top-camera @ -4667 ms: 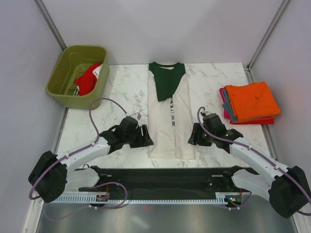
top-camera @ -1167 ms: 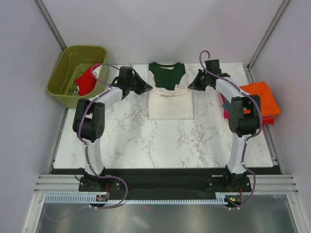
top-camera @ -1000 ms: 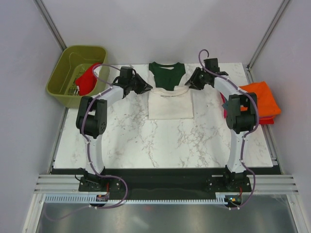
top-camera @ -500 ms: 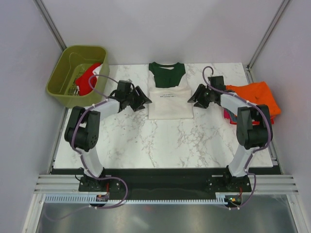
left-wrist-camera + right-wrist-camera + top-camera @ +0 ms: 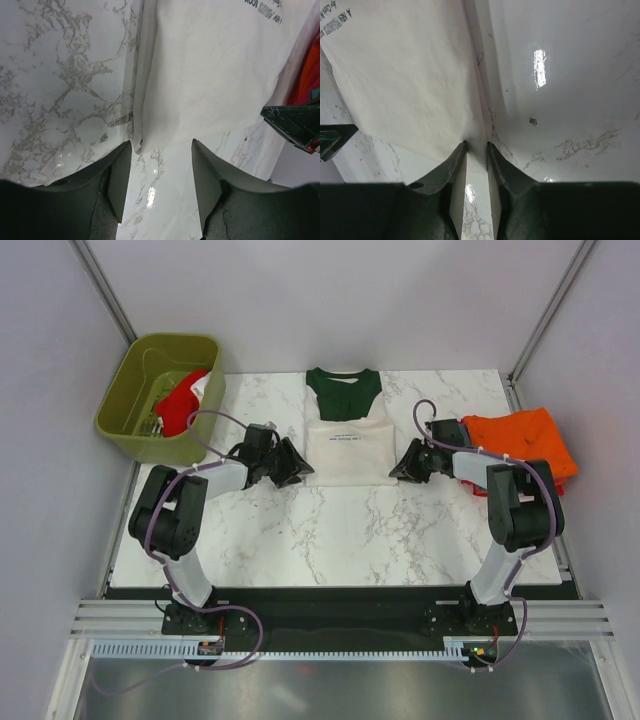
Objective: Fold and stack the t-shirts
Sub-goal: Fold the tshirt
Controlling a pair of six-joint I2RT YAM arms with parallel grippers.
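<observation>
i count one cream shirt, one orange shirt topping a pile whose number i cannot tell, one red shirt in one green bin, and two grippers: my left gripper and right gripper.

cream t-shirt between left hand and right hand

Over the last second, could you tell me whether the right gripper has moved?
Yes. The right gripper has drawn back from the white marble table's far edge to the cream folded t-shirt's near right corner.
</observation>
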